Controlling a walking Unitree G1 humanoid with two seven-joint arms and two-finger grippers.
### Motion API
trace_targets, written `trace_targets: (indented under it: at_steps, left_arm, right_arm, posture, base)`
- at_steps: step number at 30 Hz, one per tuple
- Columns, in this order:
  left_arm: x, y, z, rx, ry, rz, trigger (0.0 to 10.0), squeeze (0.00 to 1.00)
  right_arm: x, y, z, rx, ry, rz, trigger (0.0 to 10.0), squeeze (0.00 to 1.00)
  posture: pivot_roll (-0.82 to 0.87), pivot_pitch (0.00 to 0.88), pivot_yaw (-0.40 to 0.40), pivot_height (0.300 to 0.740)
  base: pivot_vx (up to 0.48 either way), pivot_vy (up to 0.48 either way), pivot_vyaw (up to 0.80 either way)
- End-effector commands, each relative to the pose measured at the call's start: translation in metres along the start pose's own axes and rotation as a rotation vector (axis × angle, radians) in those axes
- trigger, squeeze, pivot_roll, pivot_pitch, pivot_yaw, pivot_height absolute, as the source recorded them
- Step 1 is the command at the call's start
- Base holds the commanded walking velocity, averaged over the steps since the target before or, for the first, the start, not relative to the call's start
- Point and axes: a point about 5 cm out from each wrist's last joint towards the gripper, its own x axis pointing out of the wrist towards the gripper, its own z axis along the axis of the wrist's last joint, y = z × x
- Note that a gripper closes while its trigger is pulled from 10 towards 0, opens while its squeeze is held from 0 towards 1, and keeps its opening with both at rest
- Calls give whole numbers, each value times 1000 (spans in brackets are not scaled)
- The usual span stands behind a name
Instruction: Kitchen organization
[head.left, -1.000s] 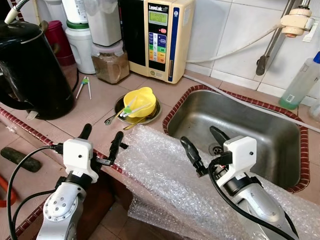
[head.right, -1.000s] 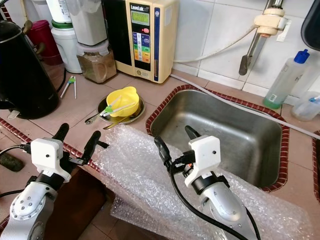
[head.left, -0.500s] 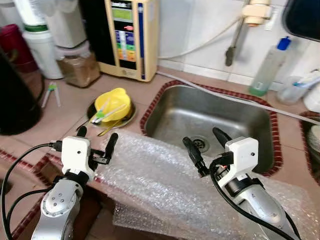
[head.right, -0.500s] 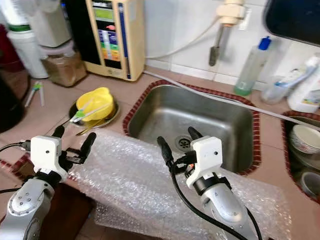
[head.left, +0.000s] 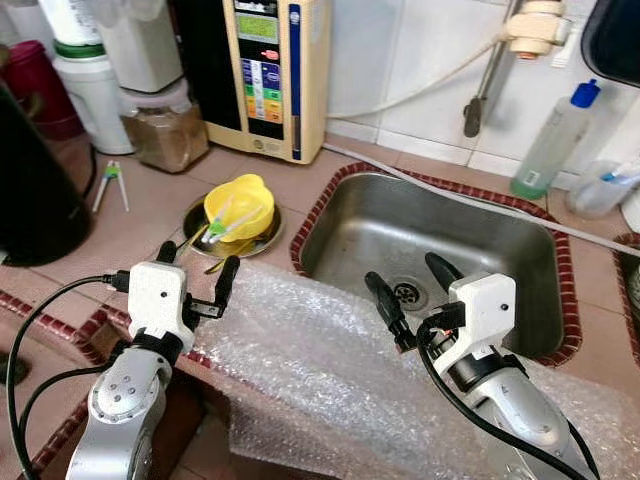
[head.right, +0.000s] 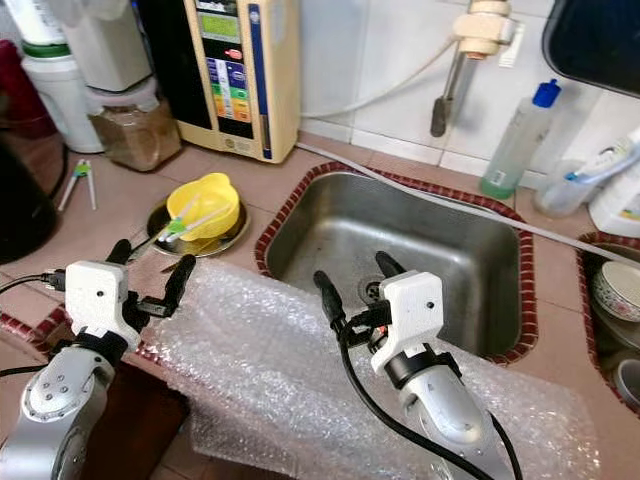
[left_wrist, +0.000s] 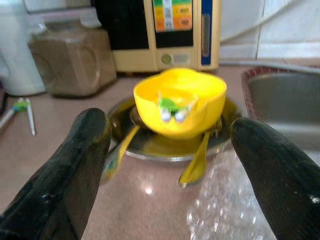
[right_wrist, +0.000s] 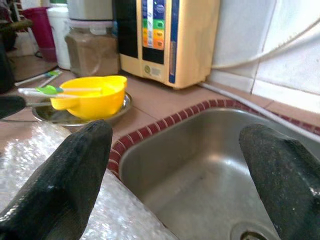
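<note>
A yellow bowl (head.left: 239, 206) with a green-tipped utensil across it sits on a steel plate (head.left: 268, 227) on the tiled counter, left of the steel sink (head.left: 480, 236). Spoons lie on the plate (left_wrist: 195, 167). My left gripper (head.left: 197, 275) is open just in front of the bowl (left_wrist: 180, 100), at the left edge of a bubble wrap sheet (head.left: 320, 370). My right gripper (head.left: 408, 290) is open above the sheet at the sink's near rim (right_wrist: 150, 131).
A beige water unit (head.left: 265, 75), a jar of brown powder (head.left: 165, 135), white containers and a black kettle (head.left: 35, 190) stand at the back and left. A clear bottle with a blue cap (head.left: 555, 140) and a tap (head.left: 500, 60) are behind the sink. Bowls (head.right: 615, 295) sit at far right.
The camera view has swung back left a little and drawn nearer. Both grippers stay open in the same pose over the bubble wrap.
</note>
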Motion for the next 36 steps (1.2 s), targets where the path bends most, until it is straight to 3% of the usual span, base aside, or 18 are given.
trace_targets:
  at_steps: [1, 7, 17, 26, 29, 33, 36]
  left_arm:
    - [0, -2, 3, 8, -11, 0, 10000, 0]
    - [-1, 0, 2, 12, -12, 5, 10000, 0]
    - [10, -6, 3, -31, -6, -3, 10000, 0]
    - [48, -4, 4, -67, -23, 16, 10000, 0]
    - [60, -8, -3, -106, 4, 21, 10000, 0]
    - [72, -14, -12, -97, 28, 3, 10000, 0]
    - [82, -17, -22, -161, 83, 28, 10000, 0]
  right_arm:
    - [1, 0, 0, -9, 0, 7, 10000, 0]
    - [1, -1, 0, -12, -3, -1, 10000, 0]
    - [2, -2, 2, -18, -7, -9, 10000, 0]
    - [9, 6, 6, 2, -27, 16, 10000, 0]
    - [10, 11, 6, 11, -24, 44, 10000, 0]
    - [7, 15, 5, 33, -3, 76, 10000, 0]
    - [3, 21, 2, 80, 25, 116, 10000, 0]
  posture:
    - [-24, 15, 3, 740]
    - [-25, 15, 1, 740]
    - [-37, 22, -1, 740]
    - [-47, 30, -6, 740]
    - [-57, 38, -4, 740]
    - [-76, 49, -1, 740]
    - [-90, 56, 6, 740]
  base:
    - [0, 0, 0]
    - [0, 0, 0]
    - [0, 0, 0]
    - [0, 0, 0]
    - [0, 0, 0]
    - [0, 0, 0]
    - [0, 0, 0]
